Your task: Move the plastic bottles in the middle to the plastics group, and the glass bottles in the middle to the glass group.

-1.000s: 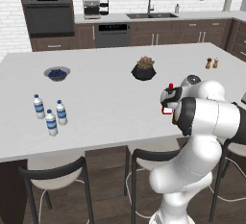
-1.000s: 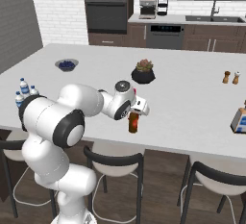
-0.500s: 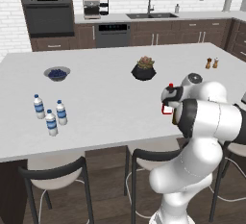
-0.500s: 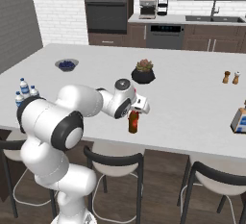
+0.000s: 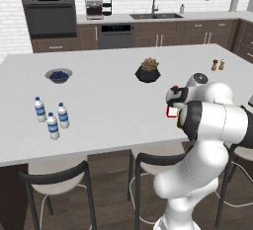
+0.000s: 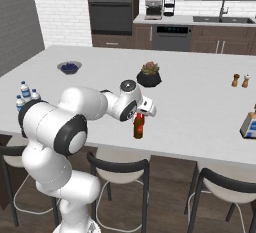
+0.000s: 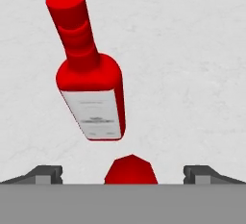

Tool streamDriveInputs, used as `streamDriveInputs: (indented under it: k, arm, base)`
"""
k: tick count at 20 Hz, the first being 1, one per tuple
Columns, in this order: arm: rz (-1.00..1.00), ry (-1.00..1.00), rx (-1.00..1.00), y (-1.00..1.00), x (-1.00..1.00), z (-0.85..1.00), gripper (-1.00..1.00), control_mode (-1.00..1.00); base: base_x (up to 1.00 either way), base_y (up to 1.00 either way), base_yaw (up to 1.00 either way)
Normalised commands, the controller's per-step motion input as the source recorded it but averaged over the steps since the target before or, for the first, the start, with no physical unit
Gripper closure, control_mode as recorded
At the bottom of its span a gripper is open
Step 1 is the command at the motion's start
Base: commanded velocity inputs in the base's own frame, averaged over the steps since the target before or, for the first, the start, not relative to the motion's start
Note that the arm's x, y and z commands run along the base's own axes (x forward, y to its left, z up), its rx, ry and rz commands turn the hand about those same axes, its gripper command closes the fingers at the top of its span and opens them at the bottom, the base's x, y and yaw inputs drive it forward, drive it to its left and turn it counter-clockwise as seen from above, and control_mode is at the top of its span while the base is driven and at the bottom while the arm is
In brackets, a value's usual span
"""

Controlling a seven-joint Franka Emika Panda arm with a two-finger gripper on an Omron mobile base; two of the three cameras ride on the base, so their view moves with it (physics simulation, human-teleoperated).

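A red glass bottle (image 7: 91,91) with a white label and red cap stands near the island's front edge, upright, also seen as the red bottle (image 6: 139,126). My gripper (image 7: 124,172) hovers just above the brown bottle, open, fingertips (image 7: 45,172) wide apart. A red rounded top (image 7: 130,170) shows between them; it belongs to the brown bottle. The brown bottle (image 5: 179,120) peeks out beside my arm. The plastics group (image 5: 53,118) of three water bottles stands at the left. Two tiny brown shakers stand far right. Any plastic bottle in the middle is hidden.
A dark potted plant (image 5: 147,70) sits behind the red bottle. A bowl of blueberries (image 5: 58,75) lies at the back left. A small box (image 6: 248,124) stands at the right edge. Stools (image 6: 120,169) line the island's near side.
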Motion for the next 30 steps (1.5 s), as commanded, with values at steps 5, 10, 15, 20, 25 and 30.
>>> streamDriveInputs:
  k: [5,10,15,20,25,30]
  arm:
    - [-0.01,0.00,0.00,-0.03,0.00,0.00,-1.00,-1.00]
    - [0.00,0.00,0.00,0.00,0.00,0.00,1.00,-1.00]
    - [0.00,0.00,0.00,0.00,0.00,0.00,1.00,-1.00]
    - [0.00,0.00,0.00,0.00,0.00,0.00,1.00,-1.00]
    - [0.00,0.00,0.00,-0.01,-0.13,0.19,1.00,-1.00]
    - [0.04,0.01,0.00,-0.30,-0.69,0.46,1.00,-1.00]
  base:
    - [0.00,0.00,0.00]
    - [0.00,0.00,0.00]
    - [0.00,0.00,0.00]
    - [0.00,0.00,0.00]
    - [0.00,0.00,0.00]
    - [0.00,0.00,0.00]
